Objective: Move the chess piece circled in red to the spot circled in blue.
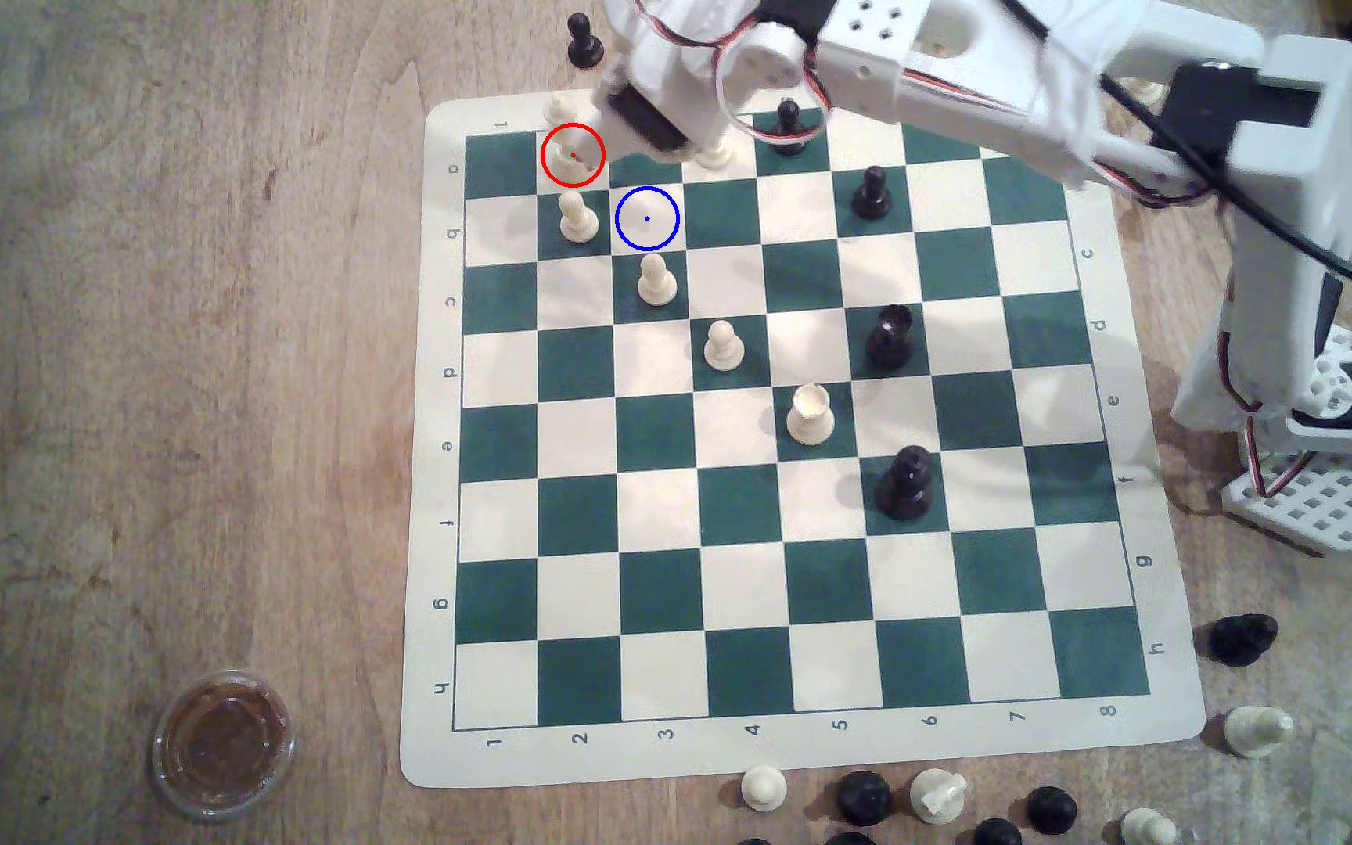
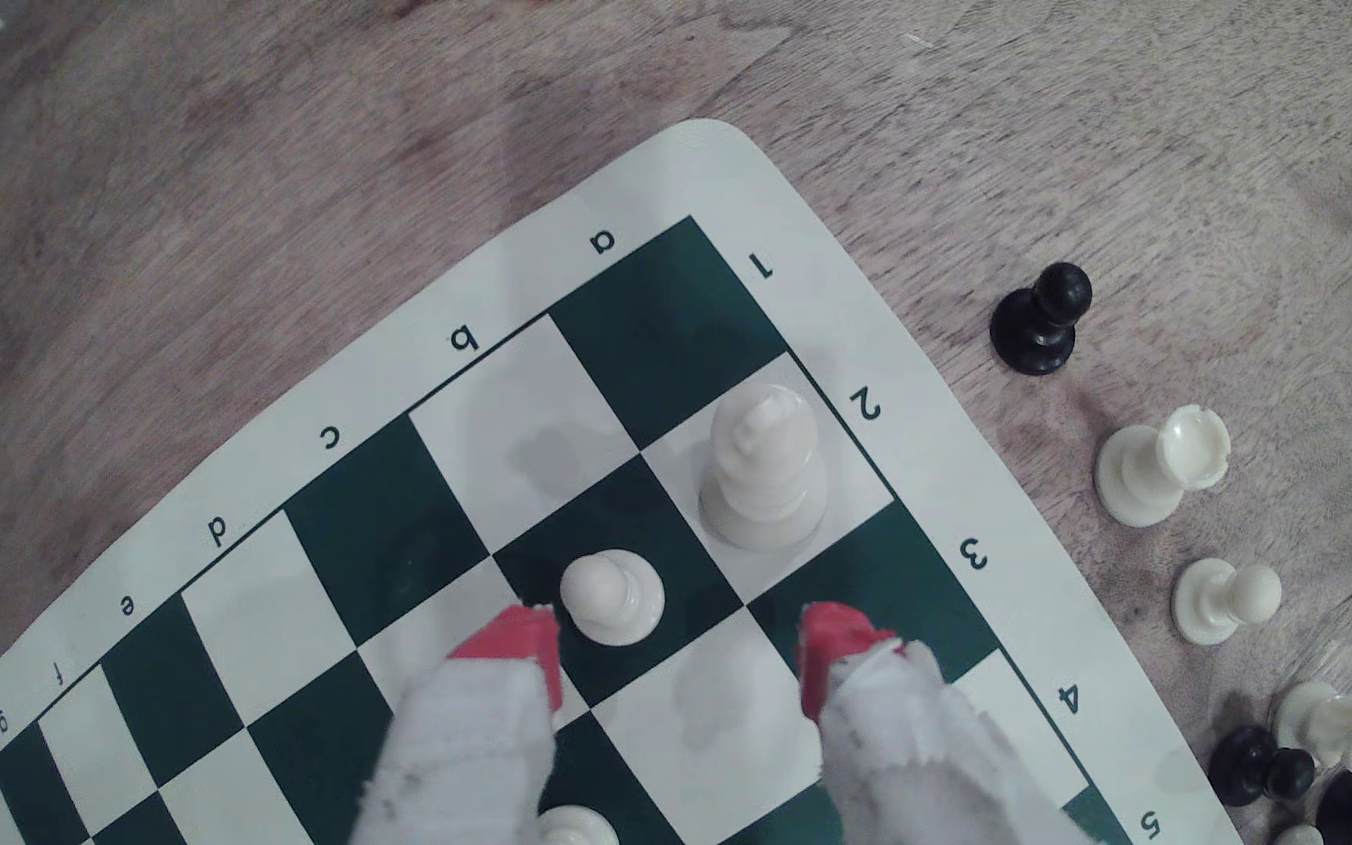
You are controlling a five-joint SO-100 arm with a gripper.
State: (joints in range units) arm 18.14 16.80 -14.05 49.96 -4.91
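The chess piece circled in red point(image 1: 567, 142) is a tall cream piece with a knobbed top, standing upright on a cream square at the board's far corner, near the exterior view's left. In the wrist view this piece point(image 2: 766, 467) stands just beyond my gripper point(image 2: 677, 650). The gripper is open, its red-tipped fingers point(image 2: 518, 646) are apart from the piece, and nothing is between them. The spot circled in blue point(image 1: 647, 218) is a bare cream square diagonally next to the piece. The arm's wrist point(image 1: 656, 114) hangs over the squares beside both.
Cream pawns point(image 1: 578, 219) point(image 1: 656, 280) point(image 1: 723, 345) run diagonally from the red ring; the nearest pawn point(image 2: 612, 597) is by one fingertip. A cream rook point(image 1: 809, 414) and black pieces point(image 1: 872, 193) point(image 1: 908, 483) stand mid-board. Loose pieces point(image 1: 860, 796) lie off the mat. A small lidded cup point(image 1: 224, 743) sits near left.
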